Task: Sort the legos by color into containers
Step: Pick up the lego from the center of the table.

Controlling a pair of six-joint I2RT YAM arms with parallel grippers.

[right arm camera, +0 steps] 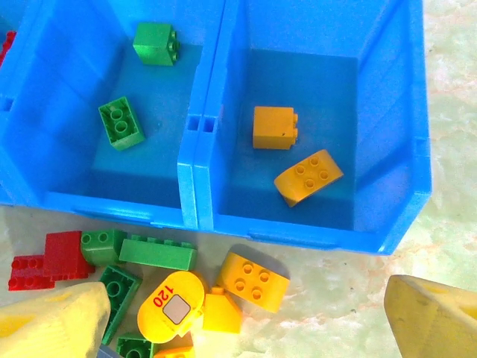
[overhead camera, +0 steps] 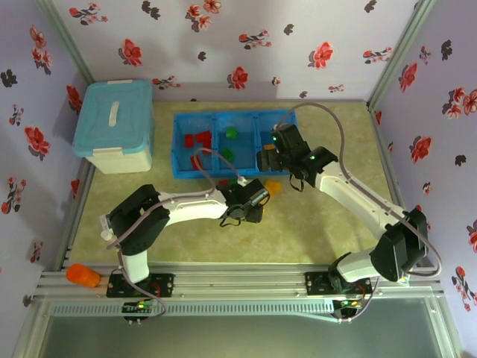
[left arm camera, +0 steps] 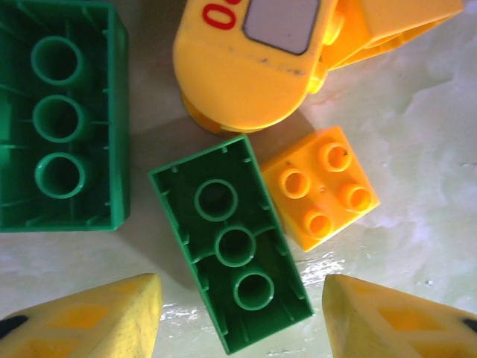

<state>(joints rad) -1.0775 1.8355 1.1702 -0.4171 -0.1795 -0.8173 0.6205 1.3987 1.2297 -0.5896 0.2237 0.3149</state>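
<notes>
A green lego (left arm camera: 231, 239) lies studs-down on the table between the yellow fingertips (left arm camera: 112, 321) of my left gripper (left arm camera: 240, 313), which is open with a gap on each side. An orange lego (left arm camera: 320, 186), another green one (left arm camera: 59, 119) and a yellow labelled piece (left arm camera: 246, 67) lie around it. My right gripper (right arm camera: 246, 298) hangs open over the loose pile by the containers (right arm camera: 197, 171). A yellow rounded lego (right arm camera: 253, 280) lies below it. The middle bin holds green legos (right arm camera: 121, 123), the right bin yellow ones (right arm camera: 273, 127), the left bin red ones (overhead camera: 195, 139).
A light-blue lidded box (overhead camera: 115, 123) stands at the back left beside the tray (overhead camera: 179, 160). An orange object (overhead camera: 82, 276) rests on the near rail at the left. Flowered walls close in the table. Bare tabletop (overhead camera: 350, 224) lies right of the pile.
</notes>
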